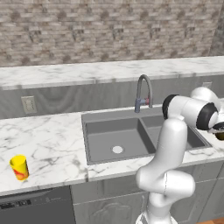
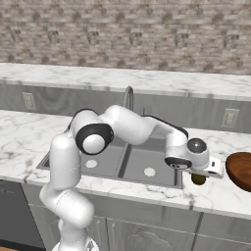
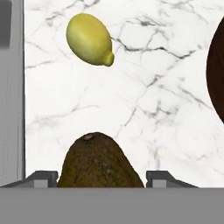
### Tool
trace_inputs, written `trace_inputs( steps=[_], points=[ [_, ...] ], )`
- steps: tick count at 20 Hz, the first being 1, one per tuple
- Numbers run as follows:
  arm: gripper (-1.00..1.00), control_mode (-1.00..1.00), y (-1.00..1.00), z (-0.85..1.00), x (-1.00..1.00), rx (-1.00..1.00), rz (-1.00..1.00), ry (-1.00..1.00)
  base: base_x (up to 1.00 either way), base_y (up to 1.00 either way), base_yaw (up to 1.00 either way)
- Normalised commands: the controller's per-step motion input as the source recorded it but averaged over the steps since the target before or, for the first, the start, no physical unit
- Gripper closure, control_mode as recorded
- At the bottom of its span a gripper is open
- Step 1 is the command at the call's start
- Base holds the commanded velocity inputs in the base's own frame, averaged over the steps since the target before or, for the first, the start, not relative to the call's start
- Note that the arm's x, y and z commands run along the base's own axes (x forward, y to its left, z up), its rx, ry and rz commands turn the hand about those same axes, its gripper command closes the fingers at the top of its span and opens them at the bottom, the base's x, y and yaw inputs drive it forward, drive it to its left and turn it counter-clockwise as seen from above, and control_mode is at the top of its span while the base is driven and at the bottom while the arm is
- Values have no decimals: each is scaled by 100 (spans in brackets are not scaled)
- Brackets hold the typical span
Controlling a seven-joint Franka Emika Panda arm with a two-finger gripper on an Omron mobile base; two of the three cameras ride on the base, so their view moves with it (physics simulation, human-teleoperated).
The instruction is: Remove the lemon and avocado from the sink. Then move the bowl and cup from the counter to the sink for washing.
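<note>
In the hand view the avocado (image 3: 99,161) is seen between the two dark fingertips (image 3: 41,177) of the end effector (image 3: 101,178), its stem end pointing away from the hand; the fingertips are spread wide, one on each side of the fruit, and it cannot be told whether they press on its skin. Below it the white marble surface (image 3: 144,100) is seen. The lemon (image 3: 89,39) is laid on that surface further from the hand, well apart from the avocado, with its pointed tip turned toward the right of that view. At the right edge of the same view the dark curved rim of the bowl (image 3: 217,74) is seen, and along the left edge the grey wall of the sink (image 3: 12,109). In the right base view the end effector (image 2: 198,177) is held low over the surface just to the right of the sink (image 2: 135,164), with the avocado (image 2: 198,179) under the hand and the reddish-brown bowl (image 2: 240,170) near it on the right. In the left base view both basins of the sink (image 1: 111,131) are seen under the curved faucet (image 1: 143,92), and the yellow cup (image 1: 19,167) is stood upright on the surface far to the left, well apart from the sink and from the arm.
</note>
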Motion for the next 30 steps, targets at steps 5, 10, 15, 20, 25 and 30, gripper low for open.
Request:
trace_inputs(
  steps=[5, 10, 15, 20, 25, 30],
  points=[
    [100, -100, -7, -13, 0, -1, 0, 0, 0, 0, 0],
    [100, -100, -9, -13, 0, 0, 0, 0, 0, 0, 0],
    [100, -100, -13, -12, 0, 0, 0, 0, 0, 0, 0],
    [100, -100, -12, -12, 0, 0, 0, 0, 0, 0, 0],
    [100, -100, -12, -12, 0, 0, 0, 0, 0, 0, 0],
    [100, -100, -13, -13, 0, 0, 0, 0, 0, 0, 0]
  ],
)
